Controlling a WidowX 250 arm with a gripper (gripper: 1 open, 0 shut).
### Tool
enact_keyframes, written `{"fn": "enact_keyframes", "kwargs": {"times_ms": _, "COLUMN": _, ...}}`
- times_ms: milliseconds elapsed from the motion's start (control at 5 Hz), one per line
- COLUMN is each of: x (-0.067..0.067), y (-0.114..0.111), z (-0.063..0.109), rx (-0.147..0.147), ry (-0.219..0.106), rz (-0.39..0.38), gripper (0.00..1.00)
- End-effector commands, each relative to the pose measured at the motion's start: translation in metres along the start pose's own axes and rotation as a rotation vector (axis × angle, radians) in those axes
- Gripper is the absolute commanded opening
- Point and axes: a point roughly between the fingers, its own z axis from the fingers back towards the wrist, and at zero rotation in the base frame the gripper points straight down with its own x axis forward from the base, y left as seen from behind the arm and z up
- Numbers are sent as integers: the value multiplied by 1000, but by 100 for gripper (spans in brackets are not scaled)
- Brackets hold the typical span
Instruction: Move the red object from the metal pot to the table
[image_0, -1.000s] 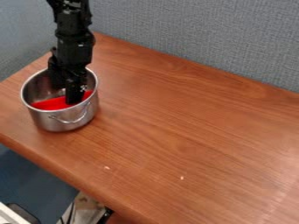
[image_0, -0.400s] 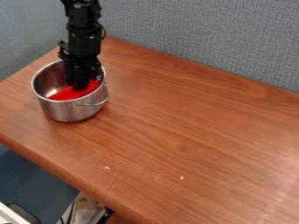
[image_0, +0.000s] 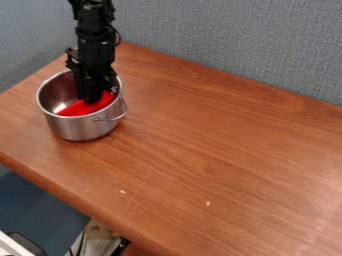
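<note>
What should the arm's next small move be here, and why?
Probably a straight lift. The hand reaches down inside the pot, its fingers apparently shut on the red object, which is still in the pot. Raising it clear of the rim comes before any sideways move to the bare table, otherwise the object or fingers could catch the pot wall.

A blue-grey wall (image_0: 254, 40) is running behind from nine to three o'clock, with cluttered floor (image_0: 80, 238) showing at seven o'clock.
</note>
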Motion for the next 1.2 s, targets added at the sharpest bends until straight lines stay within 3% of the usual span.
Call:
{"fn": "enact_keyframes", "kwargs": {"times_ms": 0, "x": 3, "y": -6, "z": -3, "rx": -28, "ry": -8, "rz": -37, "gripper": 0}}
{"fn": "enact_keyframes", "kwargs": {"times_ms": 600, "x": -21, "y": -7, "z": 13, "rx": -86, "ry": -29, "rz": -285, "gripper": 0}}
{"fn": "enact_keyframes", "kwargs": {"times_ms": 1000, "x": -30, "y": 18, "z": 17, "rx": -127, "ry": -74, "rz": -218, "gripper": 0}}
